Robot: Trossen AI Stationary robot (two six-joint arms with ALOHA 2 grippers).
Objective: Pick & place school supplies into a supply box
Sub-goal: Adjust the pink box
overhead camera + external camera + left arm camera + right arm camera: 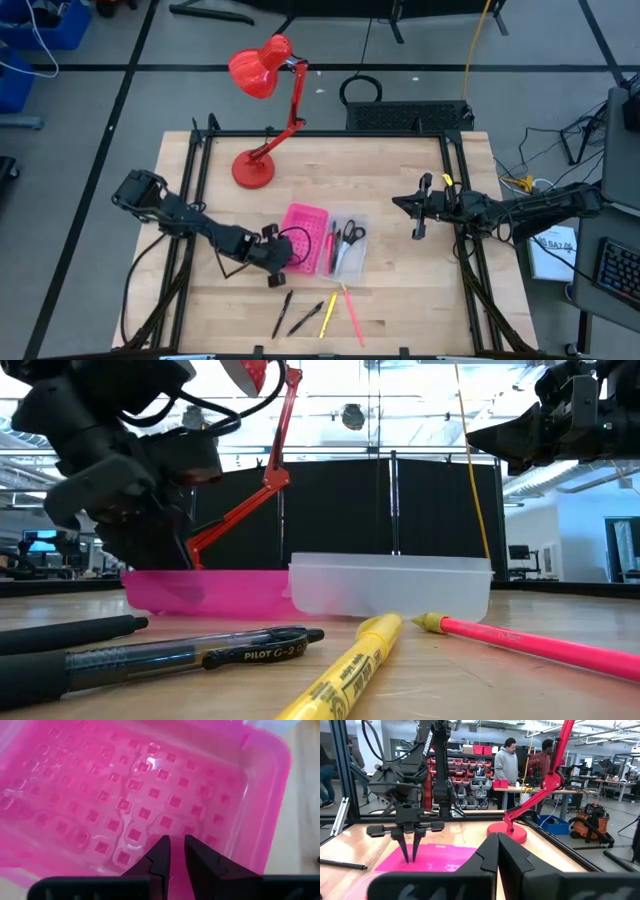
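Note:
The supply box lies open at the table's middle: its pink perforated half [305, 238] on the left and its clear tray [348, 250] on the right. The tray holds small dark-handled scissors [353, 235] and a red pen [331, 246]. Two black pens [283, 313] [306, 319], a yellow marker [328, 314] and a pink pen [352, 313] lie on the table nearer than the box. My left gripper [177, 851] points down over the pink half, its fingers a narrow gap apart and empty. My right gripper [415, 212] is shut and empty, raised over the table's right part.
A red desk lamp [265, 120] stands with its base [252, 170] at the far left of the table, behind the box. Black frame rails [455, 190] run along the table's left and right sides. People stand in the room beyond the table [507, 762].

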